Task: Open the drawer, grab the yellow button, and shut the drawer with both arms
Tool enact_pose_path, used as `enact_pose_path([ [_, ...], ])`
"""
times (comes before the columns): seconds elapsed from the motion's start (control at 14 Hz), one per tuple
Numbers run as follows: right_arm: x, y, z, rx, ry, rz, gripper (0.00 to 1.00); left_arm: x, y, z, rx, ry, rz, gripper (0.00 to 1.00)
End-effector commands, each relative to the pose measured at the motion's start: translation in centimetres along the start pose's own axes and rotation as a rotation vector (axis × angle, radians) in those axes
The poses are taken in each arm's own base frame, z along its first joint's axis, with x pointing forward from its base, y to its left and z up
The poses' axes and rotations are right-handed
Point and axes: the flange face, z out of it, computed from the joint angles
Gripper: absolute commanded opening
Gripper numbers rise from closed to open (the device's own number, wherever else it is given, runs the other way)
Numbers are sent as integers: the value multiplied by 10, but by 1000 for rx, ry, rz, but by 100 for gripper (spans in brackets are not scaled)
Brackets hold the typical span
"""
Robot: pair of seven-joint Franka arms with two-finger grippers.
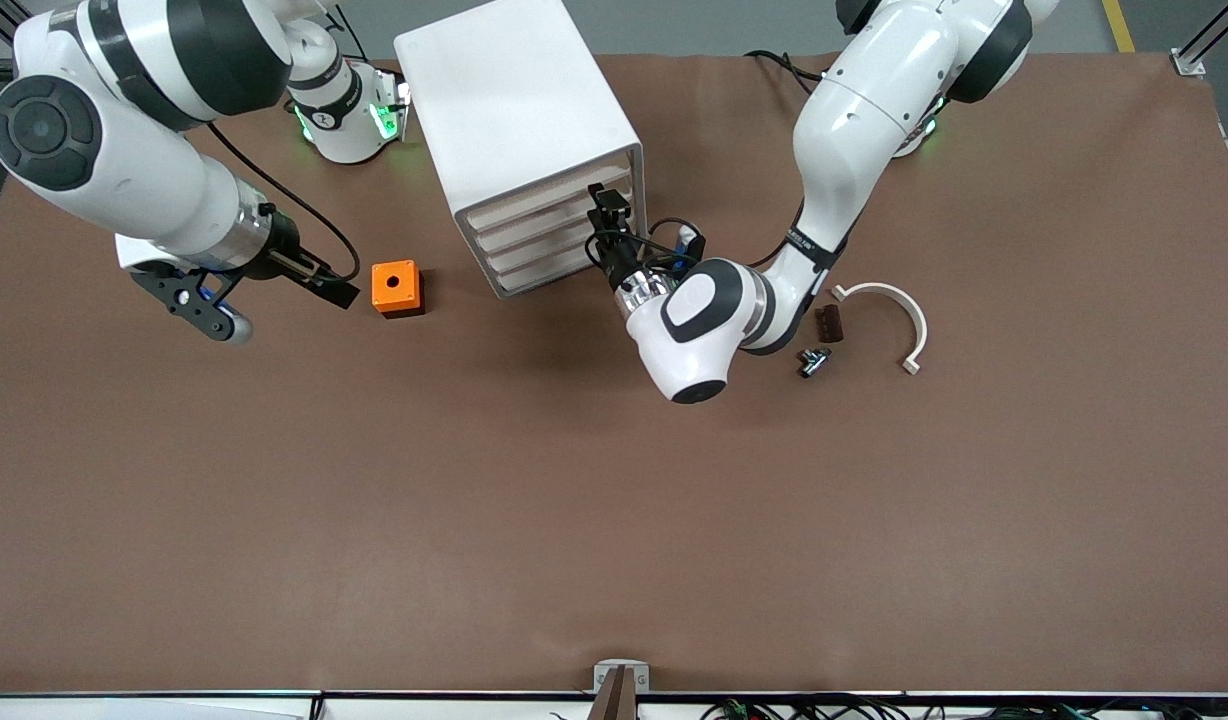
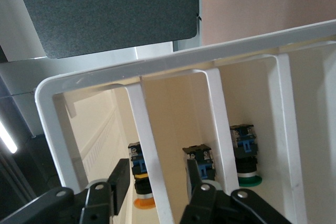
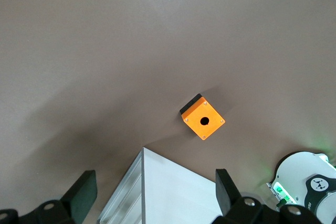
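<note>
Compartments of cabinet (image 1: 519,120) appeared open. Left tool (image 2: 157,190) straddled the cabinet's front divider; button (image 2: 140,179) lay inside, untaken. Right tool (image 1: 242,300) hung spread above the desk (image 1: 614,500) beside orange box (image 1: 396,288), waiting.

Left gripper (image 1: 608,212) against the cabinet (image 1: 519,130) front — white dividers (image 2: 149,145) between its fingers (image 2: 118,182), open table nearer the camera.
</note>
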Motion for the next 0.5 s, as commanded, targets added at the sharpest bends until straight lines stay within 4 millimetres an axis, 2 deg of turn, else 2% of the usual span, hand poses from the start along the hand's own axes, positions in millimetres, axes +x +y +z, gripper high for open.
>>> enact_pose_path([
  [0.0,-5,-1,-1,2,6,9,100,-1,-2,10,34,3,-32,51],
  [0.21,-10,-6,1,5,13,5,100,-5,-6,21,45,17,-31,51],
  [0.36,-13,-9,6,3,14,16,100,-9,-9,36,59,38,-27,51],
  [0.43,-21,-15,6,5,19,18,100,-9,-9,41,71,51,-29,50],
])
